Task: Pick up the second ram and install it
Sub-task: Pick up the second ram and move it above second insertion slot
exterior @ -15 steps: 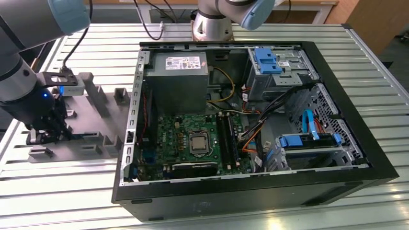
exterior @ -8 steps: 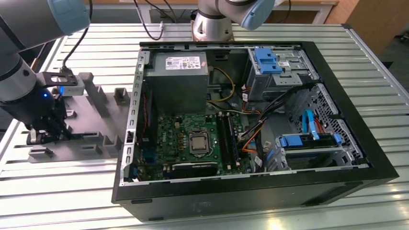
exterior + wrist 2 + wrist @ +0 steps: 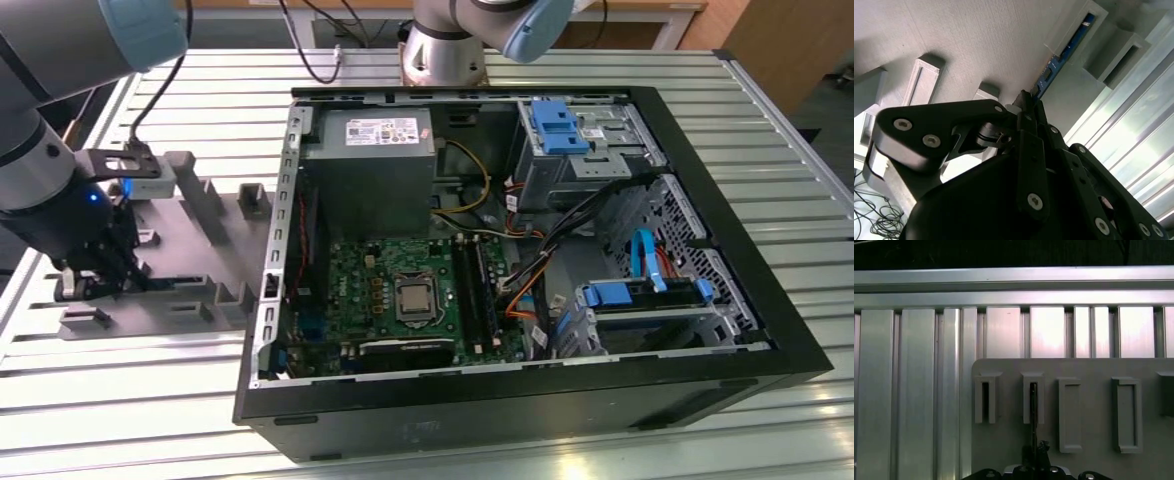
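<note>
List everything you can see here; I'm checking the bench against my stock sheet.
table: one, silver, slatted, under everything.
computer case: one, black, open, middle of the table.
motherboard: one, green, inside the case.
power supply: one, grey, inside the case beside the motherboard.
drive brackets: two, blue, in the case toward the exterior view's right.
fixture plate: one, grey, on the table at the exterior view's left of the case.
slotted blocks: several, grey, on the fixture plate.
second ram: one, blue-green strip, on edge in a slotted block.
arm: one, grey and pale blue, over the fixture plate.
gripper: one, black, at the ram's near end.
</note>
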Available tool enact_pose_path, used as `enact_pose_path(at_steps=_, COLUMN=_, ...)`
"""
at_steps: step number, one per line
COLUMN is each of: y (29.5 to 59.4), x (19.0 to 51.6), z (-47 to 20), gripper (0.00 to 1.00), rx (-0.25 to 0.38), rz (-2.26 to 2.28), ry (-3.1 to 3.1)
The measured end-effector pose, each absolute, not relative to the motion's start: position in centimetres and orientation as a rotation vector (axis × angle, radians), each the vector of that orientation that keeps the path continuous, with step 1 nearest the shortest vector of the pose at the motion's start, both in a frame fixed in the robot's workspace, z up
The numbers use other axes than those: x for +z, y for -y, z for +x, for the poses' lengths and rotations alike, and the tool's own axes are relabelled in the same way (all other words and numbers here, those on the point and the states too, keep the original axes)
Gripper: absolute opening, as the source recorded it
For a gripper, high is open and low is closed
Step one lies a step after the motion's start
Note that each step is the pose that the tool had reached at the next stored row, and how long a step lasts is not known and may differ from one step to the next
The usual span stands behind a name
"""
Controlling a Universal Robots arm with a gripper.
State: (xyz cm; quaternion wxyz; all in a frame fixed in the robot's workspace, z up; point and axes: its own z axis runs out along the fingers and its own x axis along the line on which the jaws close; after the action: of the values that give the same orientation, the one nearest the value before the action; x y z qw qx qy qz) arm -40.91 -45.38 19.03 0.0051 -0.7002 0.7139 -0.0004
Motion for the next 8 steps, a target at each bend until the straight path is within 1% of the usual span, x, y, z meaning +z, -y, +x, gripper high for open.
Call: enact_pose_path(at_steps=8, y=45.39, x=19.89, z=-40.91, gripper=0.14, rx=-0.001, rz=-2.193, ry=-2.236)
